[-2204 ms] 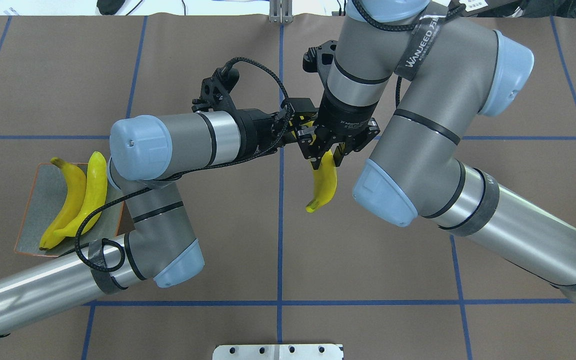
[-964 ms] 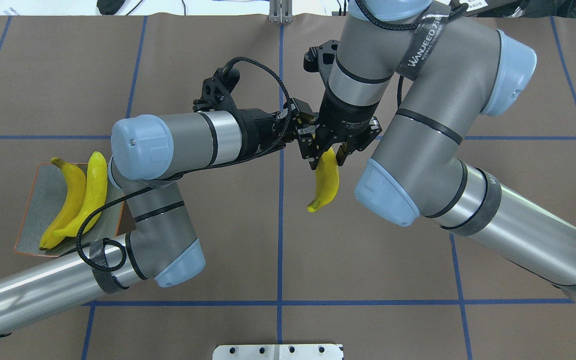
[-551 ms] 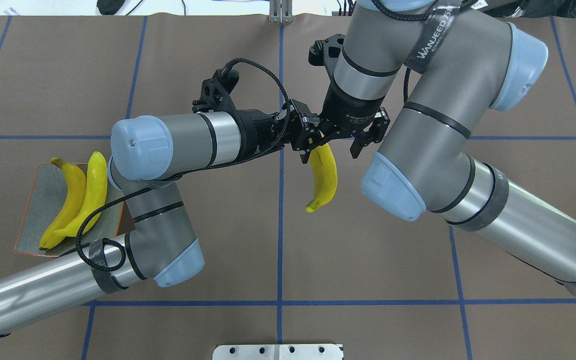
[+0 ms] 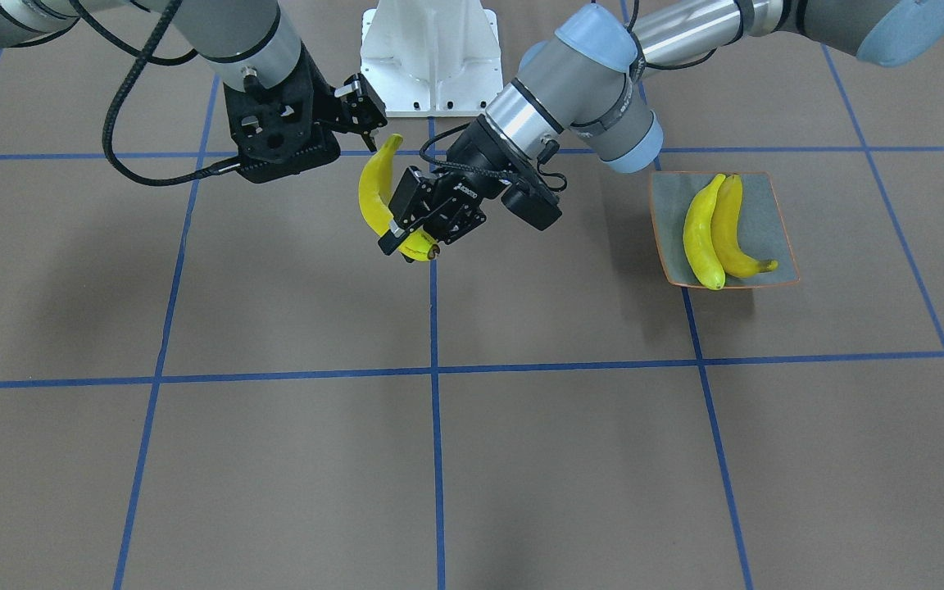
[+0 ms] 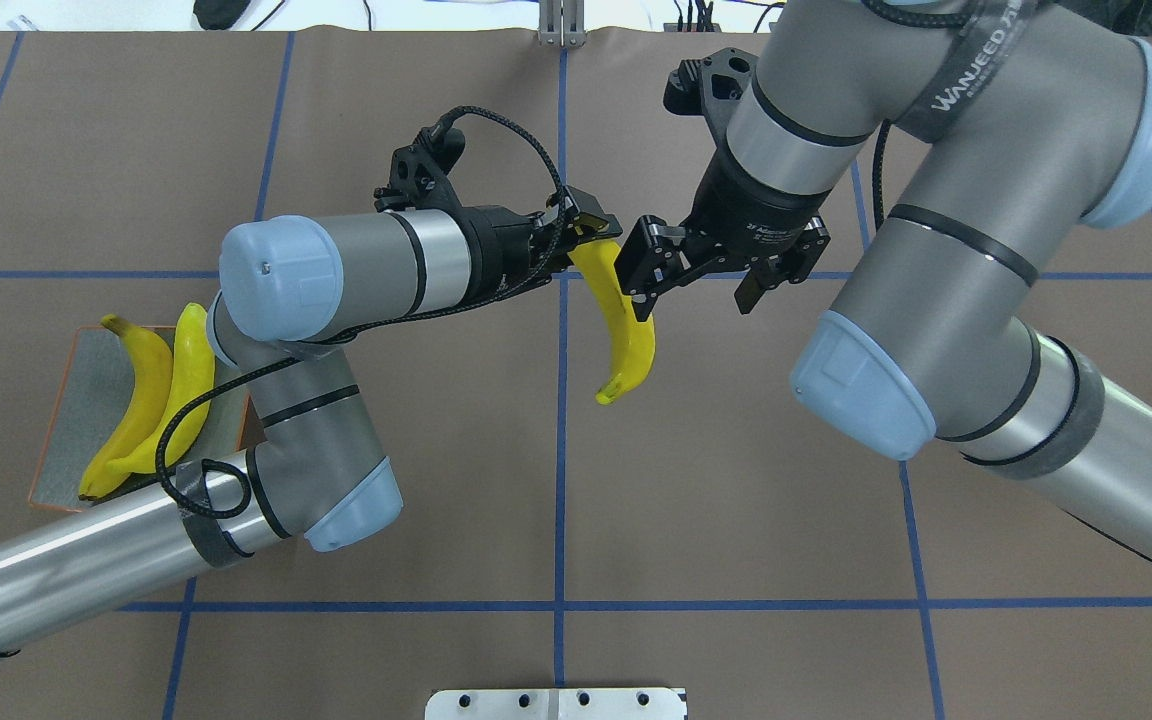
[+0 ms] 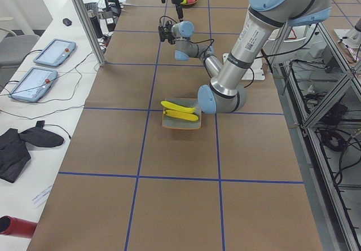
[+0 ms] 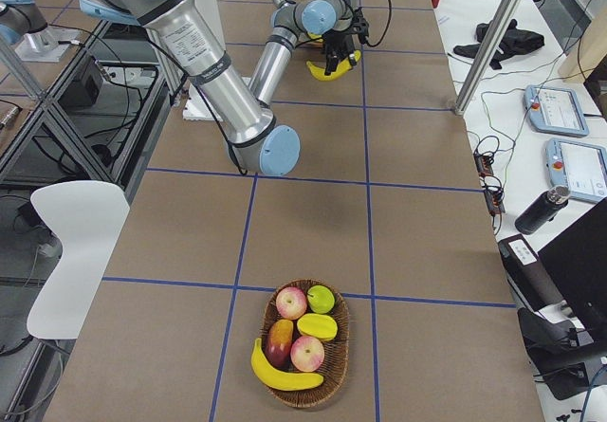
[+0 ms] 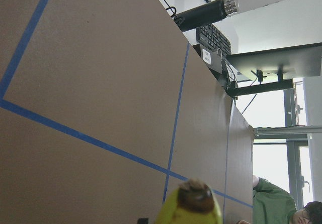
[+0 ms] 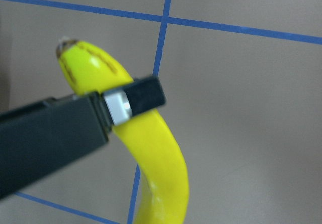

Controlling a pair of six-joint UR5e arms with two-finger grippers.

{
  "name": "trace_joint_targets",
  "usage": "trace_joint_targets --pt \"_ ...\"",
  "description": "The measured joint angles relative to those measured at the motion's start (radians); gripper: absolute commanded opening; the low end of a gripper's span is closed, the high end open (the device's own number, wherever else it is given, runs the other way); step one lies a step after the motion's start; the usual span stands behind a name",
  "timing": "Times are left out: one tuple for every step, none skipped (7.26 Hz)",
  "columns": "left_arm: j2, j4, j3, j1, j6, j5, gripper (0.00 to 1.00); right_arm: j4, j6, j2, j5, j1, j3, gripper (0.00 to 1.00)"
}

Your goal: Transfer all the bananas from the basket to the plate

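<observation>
My left gripper (image 5: 584, 232) is shut on the upper end of a yellow banana (image 5: 626, 335) and holds it above the table's middle. The front view shows the same grip (image 4: 413, 238) on the banana (image 4: 374, 192). My right gripper (image 5: 701, 285) is open and empty just right of that banana, apart from it. Two bananas (image 5: 141, 400) lie side by side on the grey-green, orange-rimmed plate (image 5: 66, 400) at the left. One more banana (image 7: 285, 373) lies in the wicker basket (image 7: 303, 398). In the right wrist view a black finger (image 9: 126, 103) lies across the held banana (image 9: 156, 153).
The basket also holds apples (image 7: 292, 302) and other fruit, at the table's end on my right. The white robot base (image 4: 429, 57) stands at the table's edge between the arms. My left forearm (image 5: 86, 575) passes close by the plate's near corner.
My right gripper has opened, let go of the banana and drawn back to the right. My left gripper now holds the banana alone, and it has swung slightly left.
</observation>
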Motion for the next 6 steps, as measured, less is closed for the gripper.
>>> trace_joint_targets --pt "0.0 0.001 0.012 -0.014 0.001 -0.003 0.0 -0.004 0.003 -0.023 0.001 0.017 0.038 1.0" --pt "0.005 0.014 0.019 -0.039 0.003 -0.032 0.0 -0.006 0.008 -0.053 0.002 0.04 0.071 0.99" --pt "0.019 0.053 0.02 -0.083 0.016 -0.118 0.0 -0.007 0.01 -0.084 0.002 0.073 0.092 1.0" --pt "0.05 0.108 0.009 -0.145 0.047 -0.243 0.0 -0.006 0.008 -0.114 0.002 0.107 0.103 0.99" --pt "0.11 0.148 -0.026 -0.203 0.087 -0.354 0.0 -0.005 0.002 -0.139 -0.001 0.13 0.107 1.0" --pt "0.187 0.167 -0.075 -0.256 0.126 -0.437 0.0 -0.004 -0.002 -0.155 -0.006 0.14 0.104 1.0"
